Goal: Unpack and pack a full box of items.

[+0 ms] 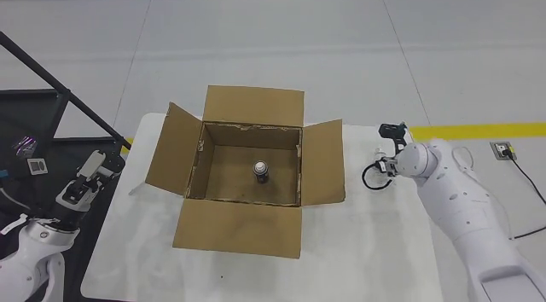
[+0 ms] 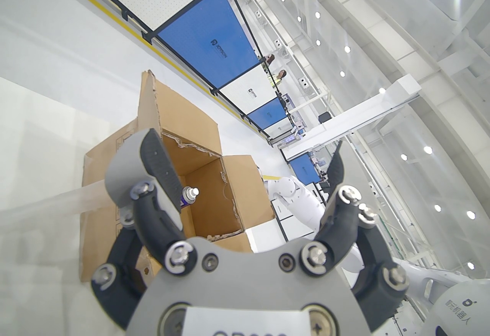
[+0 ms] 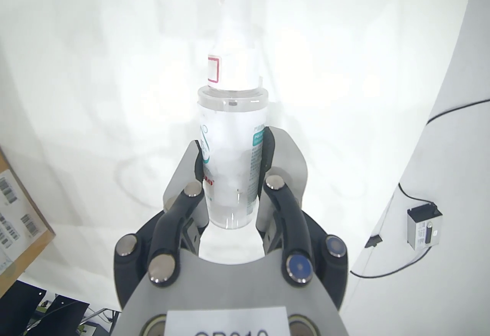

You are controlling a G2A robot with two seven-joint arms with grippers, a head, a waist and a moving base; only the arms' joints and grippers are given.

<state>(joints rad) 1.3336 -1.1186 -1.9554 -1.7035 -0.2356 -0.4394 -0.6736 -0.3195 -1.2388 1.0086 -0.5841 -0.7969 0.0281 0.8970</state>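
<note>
One white-topped spray can (image 1: 261, 171) inside open brown cardboard box (image 1: 239, 227).
Right gripper (image 3: 233, 146), 3 o'clock, clamps clear plastic bottle (image 3: 229, 111); left gripper (image 2: 245, 149), 9 o'clock, gapes wide.

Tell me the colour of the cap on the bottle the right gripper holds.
White cap, on a clear bottle; clearest in the right wrist view.

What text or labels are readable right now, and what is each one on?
On the bottle in the right gripper: green and red label print, too small to read.
On the box: barcode stickers, digits too small to read.
On the left gripper tag: characters cut off at the frame edge.
On the wall panels: a brand logo only, not quoted.
</note>
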